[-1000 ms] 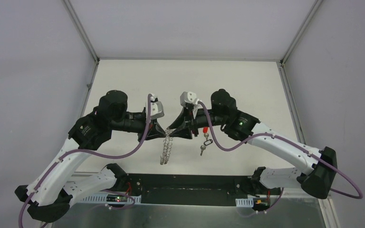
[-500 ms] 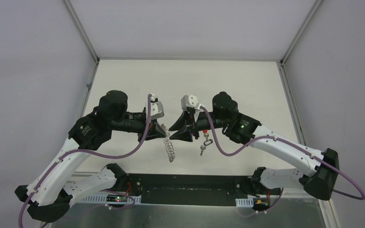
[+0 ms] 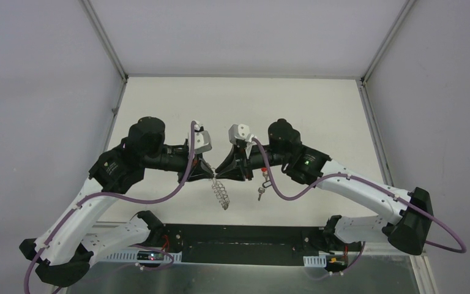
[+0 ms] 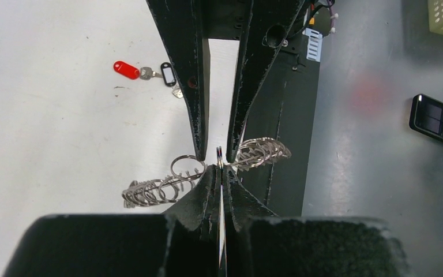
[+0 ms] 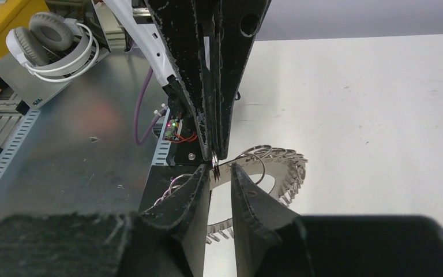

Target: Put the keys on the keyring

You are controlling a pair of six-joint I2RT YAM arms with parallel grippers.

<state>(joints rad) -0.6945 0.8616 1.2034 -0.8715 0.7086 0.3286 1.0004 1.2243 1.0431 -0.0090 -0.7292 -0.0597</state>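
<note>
We see the pale, flat table top (image 3: 318,110) reaching back to the far wall. Over its near middle 2 black-and-white jointed arms lean inward, the left arm (image 3: 119,168) from the left and the right arm (image 3: 355,184) from the right, so that their black wedge-shaped ends meet tip to tip. The left gripper (image 4: 220,168) has its 2 fingers pressed together with no gap, pinching the rim of the keyring (image 3: 221,193), a silvery-grey metal ring fringed all round with small wire loops. The ring hangs clear of the table from that pinch, between the 2 arms, and from above we see it nearly edge-on. The right gripper (image 5: 220,172) faces it from the right with its 2 fingers a narrow way apart, 1 on each side of the same stretch of rim, just beside the left fingertips. We cannot tell whether either finger touches the wire. The keys (image 4: 147,72), a tiny cluster, lie flat on the table just right of the right gripper's fingers, apart from the keyring and held by nothing. They are a red-headed key (image 4: 126,70), a small dark oval loop (image 4: 167,74) and a small silver key (image 3: 260,195), joined in a short line.
</note>
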